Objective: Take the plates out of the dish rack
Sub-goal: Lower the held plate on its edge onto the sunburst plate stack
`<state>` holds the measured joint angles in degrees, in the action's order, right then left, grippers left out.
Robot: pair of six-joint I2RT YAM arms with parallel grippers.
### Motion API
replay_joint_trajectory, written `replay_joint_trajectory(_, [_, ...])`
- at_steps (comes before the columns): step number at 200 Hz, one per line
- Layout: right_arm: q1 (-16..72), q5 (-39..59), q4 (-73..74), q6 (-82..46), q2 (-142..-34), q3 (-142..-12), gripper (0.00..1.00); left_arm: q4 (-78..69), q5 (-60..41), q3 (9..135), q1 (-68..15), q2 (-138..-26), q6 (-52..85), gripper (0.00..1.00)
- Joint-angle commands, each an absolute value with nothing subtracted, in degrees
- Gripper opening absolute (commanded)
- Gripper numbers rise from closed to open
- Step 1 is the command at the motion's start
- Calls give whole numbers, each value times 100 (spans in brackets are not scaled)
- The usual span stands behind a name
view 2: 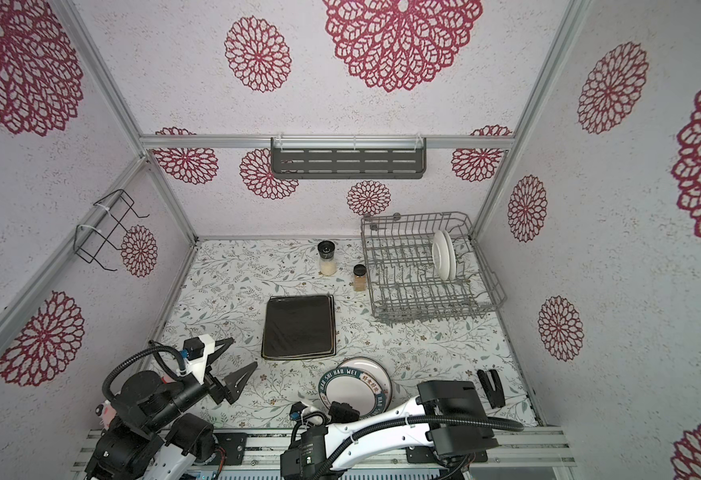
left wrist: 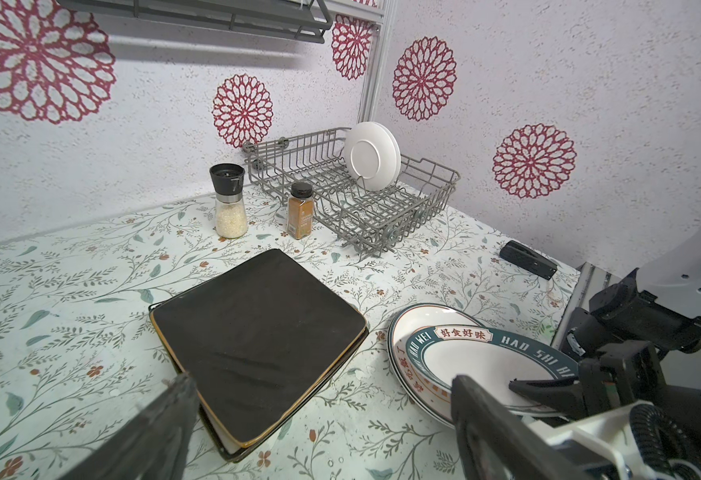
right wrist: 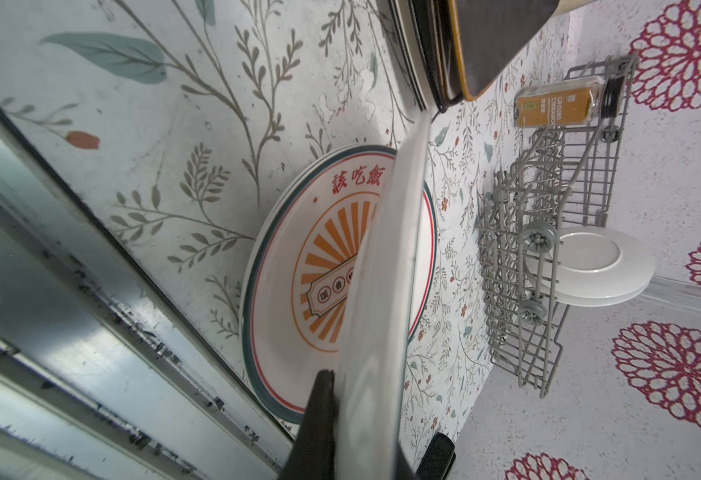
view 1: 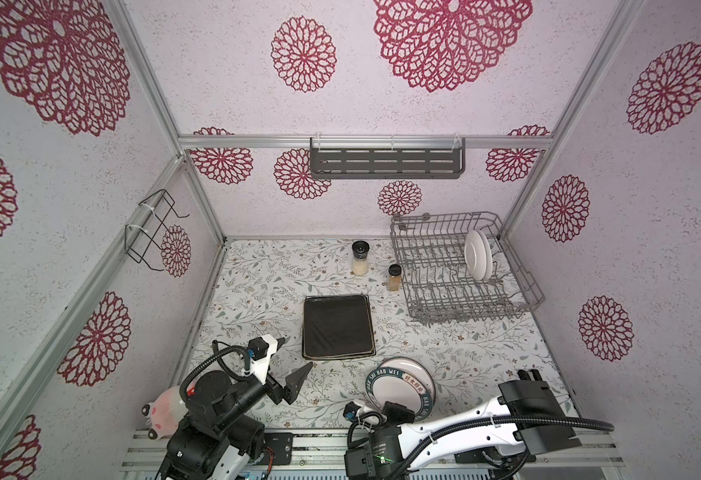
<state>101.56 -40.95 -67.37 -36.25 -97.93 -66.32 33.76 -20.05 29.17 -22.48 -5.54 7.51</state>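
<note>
The green-lettered plate (view 1: 400, 384) is gripped at its rim by the right pincer (right wrist: 375, 432), which is closed on it. In the right wrist view this plate is seen edge-on, tilted above the sunburst plate (right wrist: 298, 299), which lies flat near the front edge of the worktop (view 1: 257, 291). The plate is probably held by the rim and at a slant so that its far side can be set down first and the fingers can then be drawn out from under it. Whether the two plates already touch cannot be told for certain.

The left pincer (view 1: 294, 361) is wide open and holds nothing. It hangs near the front left corner, beside the black square plates (view 1: 336, 326). These are piled in the middle of the worktop on cream plates (left wrist: 227, 443), of which only the rims are seen. It seems that like shapes are piled together so that each pile lies steady.

The dish rack (view 1: 473, 309) stands in the far right corner. Two white plates (view 1: 478, 255) stand upright between the tines at its right side, close against each other, so their rims can be reached from above. The unloading is judged nearly done, with these two left. The two spice jars (view 1: 360, 259) stand just beside the left side of the rack and should be avoided.
</note>
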Motion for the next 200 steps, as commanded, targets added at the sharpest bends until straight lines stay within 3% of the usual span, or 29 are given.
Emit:
replay_joint_trajectory(1, [10186, -4395, -7283, -3999, -9857, -6770, 7, 3313, -2032, 2865, -2295, -532, 626, 97])
replay_joint_trajectory(163, [10185, -3887, -6656, -3768, -9861, -6390, 25, 3322, -2092, 2856, -2356, -622, 641, 97])
replay_joint_trajectory(175, [10185, -3856, -6621, -3746, -9844, -6364, 29, 3318, -2092, 2856, -2363, -633, 642, 97])
replay_joint_trajectory(189, [10185, -3835, -6586, -3726, -9831, -6346, 43, 3322, -2092, 2856, -2364, -628, 642, 97])
replay_joint_trajectory(200, [10191, -3810, -6540, -3701, -9809, -6316, 47, 3322, -2092, 2856, -2364, -633, 643, 97])
